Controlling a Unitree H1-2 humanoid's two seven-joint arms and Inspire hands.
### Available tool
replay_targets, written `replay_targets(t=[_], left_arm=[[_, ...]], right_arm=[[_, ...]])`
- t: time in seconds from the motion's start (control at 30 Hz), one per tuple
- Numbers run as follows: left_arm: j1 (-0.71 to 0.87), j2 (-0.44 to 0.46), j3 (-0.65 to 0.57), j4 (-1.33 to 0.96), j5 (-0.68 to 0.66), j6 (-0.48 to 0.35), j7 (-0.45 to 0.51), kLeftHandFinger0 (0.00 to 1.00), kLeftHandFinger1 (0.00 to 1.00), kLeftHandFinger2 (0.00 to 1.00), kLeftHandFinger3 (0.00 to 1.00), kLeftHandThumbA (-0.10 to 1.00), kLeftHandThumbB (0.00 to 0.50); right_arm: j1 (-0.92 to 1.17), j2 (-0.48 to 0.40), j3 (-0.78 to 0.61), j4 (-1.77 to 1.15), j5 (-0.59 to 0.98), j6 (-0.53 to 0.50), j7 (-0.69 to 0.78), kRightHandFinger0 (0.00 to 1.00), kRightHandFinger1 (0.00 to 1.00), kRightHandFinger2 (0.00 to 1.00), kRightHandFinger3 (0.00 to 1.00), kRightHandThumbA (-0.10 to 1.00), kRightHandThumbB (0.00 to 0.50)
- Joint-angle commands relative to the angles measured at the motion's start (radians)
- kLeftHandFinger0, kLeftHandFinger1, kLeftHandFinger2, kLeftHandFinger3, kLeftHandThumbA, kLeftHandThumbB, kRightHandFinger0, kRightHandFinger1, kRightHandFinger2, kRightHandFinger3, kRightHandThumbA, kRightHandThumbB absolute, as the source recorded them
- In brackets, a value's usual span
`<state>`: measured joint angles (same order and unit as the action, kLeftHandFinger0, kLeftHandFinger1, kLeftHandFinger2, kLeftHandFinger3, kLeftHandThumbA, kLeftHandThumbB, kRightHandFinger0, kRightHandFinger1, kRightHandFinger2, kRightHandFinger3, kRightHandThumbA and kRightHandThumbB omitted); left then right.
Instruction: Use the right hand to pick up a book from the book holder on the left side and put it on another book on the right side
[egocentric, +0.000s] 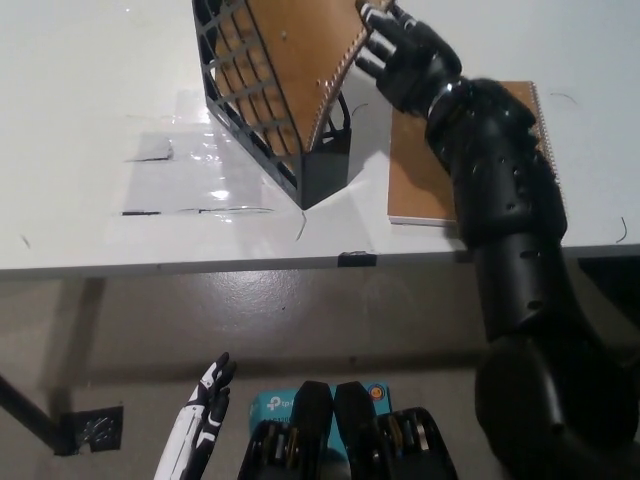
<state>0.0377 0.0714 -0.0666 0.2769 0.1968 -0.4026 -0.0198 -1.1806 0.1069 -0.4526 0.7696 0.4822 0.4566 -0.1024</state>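
Fingers (385, 45) of the black right hand (405, 60) closed on a brown spiral-bound book (300, 60) in the black grid holder (320, 165).

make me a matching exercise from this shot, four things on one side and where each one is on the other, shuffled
Things:
1. holder
2. flat book
3. right robot hand
4. left robot hand

Places:
A. lying on the table, right of the holder
B. at the spiral edge of the upright book
C. low at the picture's left, below the table edge
D. standing on the table, upright book inside

Pairs: 1-D, 2-A, 3-B, 4-C
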Motion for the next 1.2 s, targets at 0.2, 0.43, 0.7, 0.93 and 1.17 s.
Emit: replay_targets(t=[0.2, 0.43, 0.7, 0.93, 1.17], left_arm=[[-0.01, 0.014, -0.01, -0.026, 0.026, -0.035, 0.014, 1.0, 1.0, 1.0, 1.0, 1.0, 0.184], [-0.011, 0.011, -0.011, -0.019, 0.025, -0.041, 0.017, 1.0, 1.0, 1.0, 1.0, 1.0, 0.189], [-0.006, 0.019, -0.013, -0.019, 0.033, -0.051, 0.015, 1.0, 1.0, 1.0, 1.0, 1.0, 0.177], [0.01, 0.016, -0.011, -0.01, 0.027, -0.063, 0.017, 1.0, 1.0, 1.0, 1.0, 1.0, 0.164], [0.01, 0.009, -0.005, 0.008, 0.025, -0.058, 0.024, 1.0, 1.0, 1.0, 1.0, 1.0, 0.196]], right_arm=[[-0.422, -0.116, -0.008, -0.223, 0.265, 0.013, -0.056, 0.0, 0.24, 0.77, 1.0, -0.1, 0.101], [-0.498, -0.201, 0.078, -0.193, 0.224, 0.013, -0.035, 0.0, 0.23, 0.73, 0.9, -0.1, 0.035], [-0.501, -0.291, 0.087, -0.194, 0.274, 0.013, -0.079, 0.0, 0.22, 0.69, 1.0, -0.1, 0.034], [-0.43, -0.374, 0.13, -0.206, 0.348, 0.013, -0.086, 0.0, 0.2, 0.67, 1.0, -0.1, 0.043], [-0.354, -0.45, 0.154, -0.223, 0.434, 0.013, -0.128, 0.0, 0.25, 0.74, 1.0, -0.1, 0.045]])
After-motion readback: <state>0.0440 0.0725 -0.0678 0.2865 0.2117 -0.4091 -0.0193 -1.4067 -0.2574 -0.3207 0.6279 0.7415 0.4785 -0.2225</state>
